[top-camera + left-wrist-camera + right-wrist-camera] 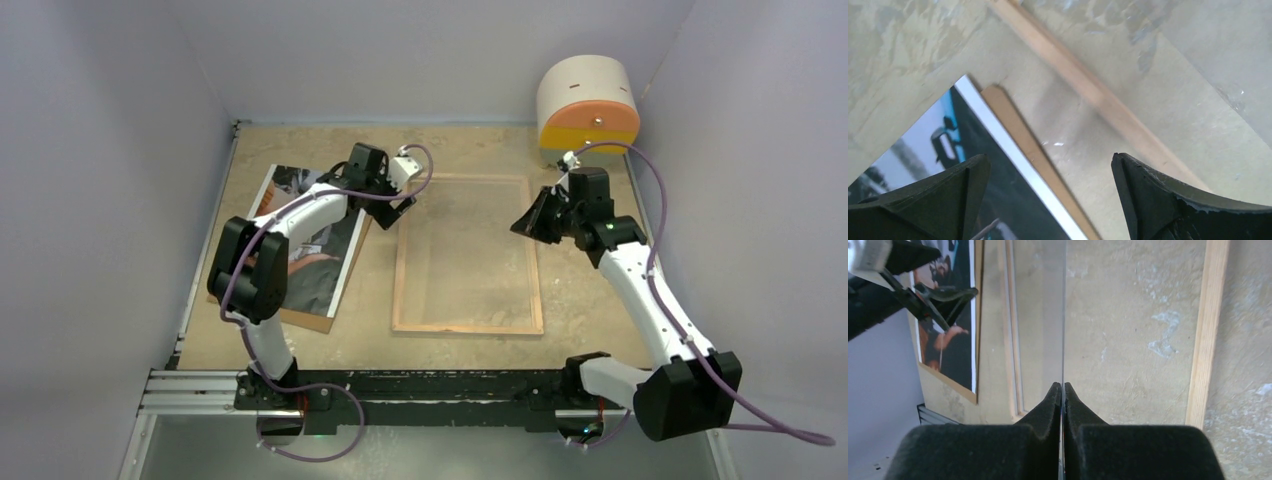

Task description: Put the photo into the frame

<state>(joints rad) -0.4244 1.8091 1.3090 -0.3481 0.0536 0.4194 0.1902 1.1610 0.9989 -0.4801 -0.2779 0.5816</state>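
Setting: a pale, mottled tabletop (590,290) with grey walls around it and two robot arms bolted at its near edge.
Photo: a large glossy paper print with a white border and a dark picture in bluish, black and reddish-brown patches (330,255) (923,145) (948,345). It lies face up on the table's left side, turned at a slant.
Backing: a plain brown hardboard sheet (305,318) (1013,125) lies under the photo, its edge showing along the near and right sides.
Frame: a large, thin rectangular picture frame (467,326) (1088,85) (1205,330), wood-coloured face up. It lies flat mid-table, just to the right of the photo and apart from it.
Left gripper (400,212) (1049,157): jaws spread wide and holding nothing. It hangs over the gap between the photo's far right corner and the frame's far left corner, one finger above the print.
Right gripper (518,226) (1063,386): jaws pressed together at the frame's right side. A thin clear glass pane (1063,315), seen edge-on, runs straight out from between the fingertips, so it appears pinched there.
Far right corner: a cream drum-shaped object with an orange and yellow face (587,100).
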